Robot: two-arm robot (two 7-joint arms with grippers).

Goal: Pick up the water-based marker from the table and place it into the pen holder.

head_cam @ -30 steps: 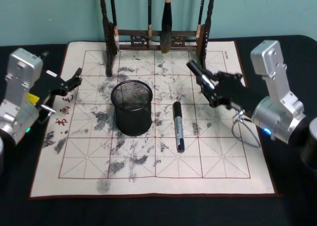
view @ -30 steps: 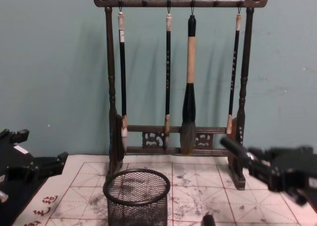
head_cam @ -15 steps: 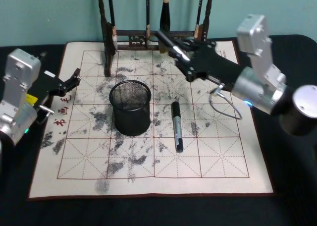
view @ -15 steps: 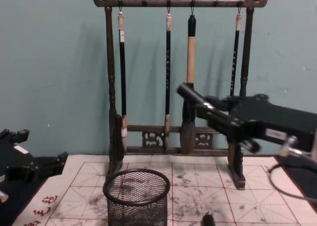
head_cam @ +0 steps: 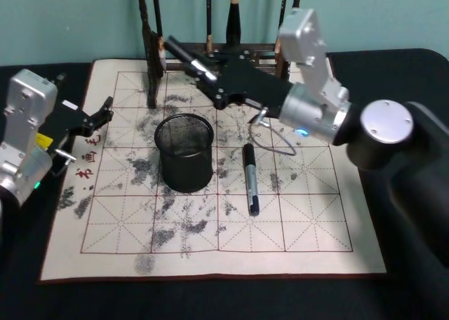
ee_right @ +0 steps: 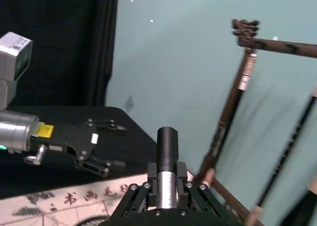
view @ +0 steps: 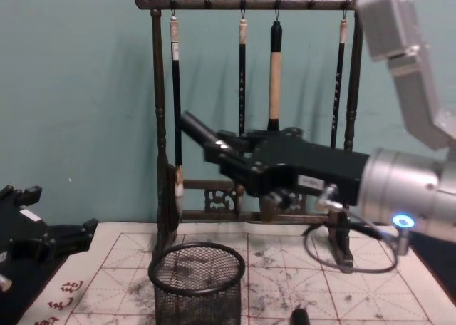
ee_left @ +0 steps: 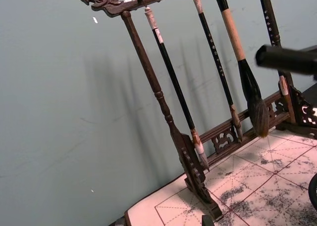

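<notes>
Above the ink-stained mat (head_cam: pixel 302 222), the right arm was stretched across from the robot's right side, its forearm roughly level and its wrist pointing toward the left. The right gripper (head_cam: pixel 210 78) was clamped narrowly on a marker (head_cam: pixel 184 55), gripping the silver barrel so that the black capped end stuck out past the fingers, tilted upward and to the left. In the chest view that marker (view: pixel 196 129) hung well above the pen holder (view: pixel 197 286), apart from its rim. From the right wrist view the barrel sat squarely between the two fingers (ee_right: pixel 185 186).

The pen holder (head_cam: pixel 185 155) stood upright on the mat, a little left of centre. A second marker (head_cam: pixel 251 180) lay flat on the mat just to the right of it, not touching it, with its length running toward the robot.

Behind the held marker stood the brush rack (view: pixel 160 125) with its brushes (view: pixel 274 75) hanging from the top bar; the gripper was in front of the rack's lower rail. A grey cable (head_cam: pixel 277 141) looped down under the right wrist, over the mat.

The left gripper (head_cam: pixel 104 115) was parked at the mat's left edge over the black table (head_cam: pixel 210 299), and its fingers seemed to be spread apart, holding nothing.
</notes>
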